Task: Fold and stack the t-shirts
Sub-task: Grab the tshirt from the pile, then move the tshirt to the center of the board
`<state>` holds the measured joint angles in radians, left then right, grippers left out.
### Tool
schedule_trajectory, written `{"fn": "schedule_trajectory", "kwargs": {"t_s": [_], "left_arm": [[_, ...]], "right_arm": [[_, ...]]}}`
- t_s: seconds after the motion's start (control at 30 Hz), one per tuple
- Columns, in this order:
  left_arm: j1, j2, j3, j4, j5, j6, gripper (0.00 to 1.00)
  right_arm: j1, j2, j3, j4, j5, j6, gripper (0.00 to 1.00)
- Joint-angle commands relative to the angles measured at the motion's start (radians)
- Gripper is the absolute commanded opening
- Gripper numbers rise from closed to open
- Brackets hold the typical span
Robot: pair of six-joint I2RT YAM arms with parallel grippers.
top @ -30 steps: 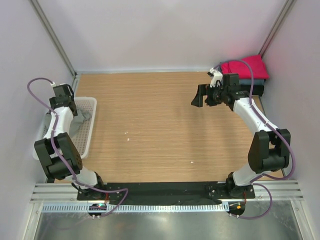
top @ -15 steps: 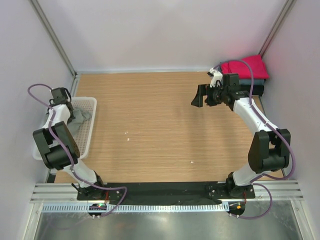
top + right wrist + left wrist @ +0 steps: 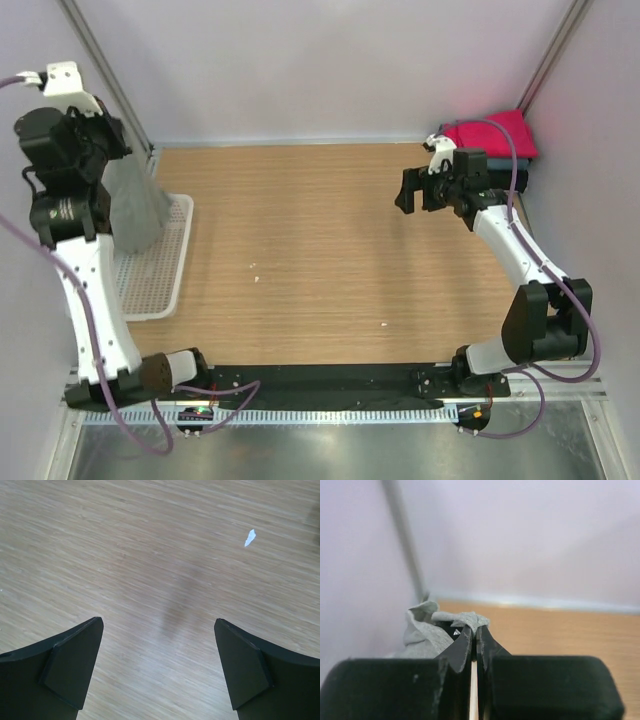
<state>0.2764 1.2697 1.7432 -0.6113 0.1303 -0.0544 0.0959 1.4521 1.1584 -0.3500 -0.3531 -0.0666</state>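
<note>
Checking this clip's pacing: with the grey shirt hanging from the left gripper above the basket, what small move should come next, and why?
Probably swing the left gripper out over the table: it is shut on the grey t-shirt, which hangs over the basket, and folding needs flat wood.

t-shirt [image 3: 136,208] over basket [image 3: 152,285] left, stack [image 3: 492,136] far right

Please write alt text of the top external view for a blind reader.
The left gripper is shut on a grey t-shirt hanging over the white basket at left. The right gripper hovers open above the table, near folded t-shirts stacked in the far right corner.
</note>
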Motion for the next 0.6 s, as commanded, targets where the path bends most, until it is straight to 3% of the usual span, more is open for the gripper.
{"fn": "schedule_trajectory", "kwargs": {"t_s": [0.0, 0.17, 0.27, 0.33, 0.43, 0.57], "left_arm": [[-0.091, -0.067, 0.128, 0.042, 0.222, -0.117, 0.00], [-0.223, -0.024, 0.265, 0.042, 0.601, -0.368, 0.00], [-0.362, 0.003, 0.268, 0.039, 0.657, -0.386, 0.00], [-0.487, 0.014, 0.254, 0.001, 0.652, -0.308, 0.00], [-0.639, 0.066, 0.288, -0.180, 0.646, -0.136, 0.00], [-0.746, 0.111, 0.271, -0.362, 0.654, 0.032, 0.00]], "right_arm": [[-0.005, -0.042, 0.012, 0.062, 0.091, -0.030, 1.00], [-0.005, -0.038, 0.017, 0.065, 0.106, -0.024, 1.00], [-0.007, -0.038, 0.012, 0.066, 0.111, -0.024, 1.00], [-0.007, -0.038, 0.009, 0.069, 0.111, -0.024, 1.00], [-0.009, -0.033, 0.009, 0.068, 0.112, -0.025, 1.00], [-0.013, -0.032, 0.000, 0.072, 0.115, -0.027, 1.00]]}}
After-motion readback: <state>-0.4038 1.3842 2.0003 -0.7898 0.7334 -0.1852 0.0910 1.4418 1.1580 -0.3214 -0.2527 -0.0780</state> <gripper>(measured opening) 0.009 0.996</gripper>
